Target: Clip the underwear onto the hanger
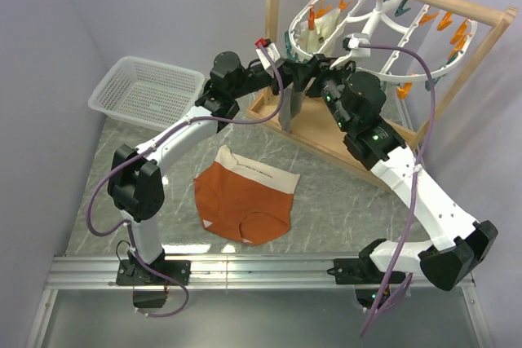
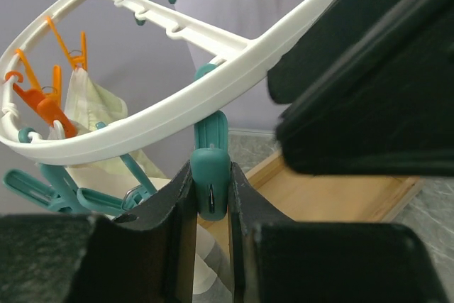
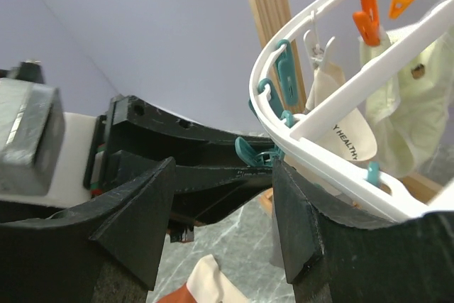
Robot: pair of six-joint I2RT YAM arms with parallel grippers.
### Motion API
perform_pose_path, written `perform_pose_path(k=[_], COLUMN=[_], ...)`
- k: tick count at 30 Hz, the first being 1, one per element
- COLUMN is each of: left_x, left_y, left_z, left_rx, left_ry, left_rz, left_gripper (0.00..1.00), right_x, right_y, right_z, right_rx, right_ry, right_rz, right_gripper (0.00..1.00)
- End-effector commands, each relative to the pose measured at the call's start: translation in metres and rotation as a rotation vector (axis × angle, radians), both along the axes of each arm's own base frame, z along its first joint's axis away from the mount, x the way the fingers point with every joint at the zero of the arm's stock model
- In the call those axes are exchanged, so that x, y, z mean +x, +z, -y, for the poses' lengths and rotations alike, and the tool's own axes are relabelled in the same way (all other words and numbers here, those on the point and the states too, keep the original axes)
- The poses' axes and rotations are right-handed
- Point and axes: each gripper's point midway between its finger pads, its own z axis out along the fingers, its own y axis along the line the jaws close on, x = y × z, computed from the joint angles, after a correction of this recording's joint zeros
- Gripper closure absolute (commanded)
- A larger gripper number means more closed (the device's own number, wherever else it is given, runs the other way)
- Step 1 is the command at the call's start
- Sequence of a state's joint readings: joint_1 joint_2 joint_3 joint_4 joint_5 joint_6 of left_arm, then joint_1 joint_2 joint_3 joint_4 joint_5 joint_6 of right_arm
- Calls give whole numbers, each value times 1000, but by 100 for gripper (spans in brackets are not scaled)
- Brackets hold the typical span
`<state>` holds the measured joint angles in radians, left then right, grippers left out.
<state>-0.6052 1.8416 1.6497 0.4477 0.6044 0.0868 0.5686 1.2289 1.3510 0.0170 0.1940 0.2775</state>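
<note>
Hanger (image 2: 177, 103) rim: left fingers (image 2: 174, 207) clamped on teal clothespin (image 2: 211, 175), seemingly prising it open; right fingers (image 3: 135, 218) spread, empty; underwear (image 1: 245, 197) below, unclipped on bench (image 1: 326, 209).

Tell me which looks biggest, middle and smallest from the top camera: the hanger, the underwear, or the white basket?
1. The hanger looks largest, though it hangs raised, so it may be nearer the camera.
2-3. The underwear and the white basket look about alike, so I won't rank them.
</note>
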Motion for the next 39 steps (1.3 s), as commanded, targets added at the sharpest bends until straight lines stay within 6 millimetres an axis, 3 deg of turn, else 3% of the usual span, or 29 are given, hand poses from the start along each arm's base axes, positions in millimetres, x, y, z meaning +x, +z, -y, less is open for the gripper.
perform_pose_path(k=[1,18,23,26,29,30,35,39], left_x=[-19,-33,-37,-41,-48,-50,-49,-46], left_y=[44,45,46,46,45,46,44,39], left_z=[-8,-5,-4,-3,-1,-2,-2,-2], left_rx=[-38,-31,-32,-31,-26,-27,-21,-12], left_ry=[-28,-96,-116,-142,-185,-192,-194,-178], left_rz=[84,86,84,81,77,77,58,42], left_gripper=[100,100,100,100,100,99,87,79], right_x=[-1,22,27,30,34,35,36,33], right_y=[32,13,12,11,9,8,16,21], right_z=[9,1,1,1,2,2,5,4], right_rx=[67,73,68,63,55,55,77,89], right_ry=[-34,-52,-62,-63,-65,-61,-43,-23], right_rz=[44,-8,-4,-4,-15,-21,-17,-10], right_gripper=[36,36,41,49,63,73,95,100])
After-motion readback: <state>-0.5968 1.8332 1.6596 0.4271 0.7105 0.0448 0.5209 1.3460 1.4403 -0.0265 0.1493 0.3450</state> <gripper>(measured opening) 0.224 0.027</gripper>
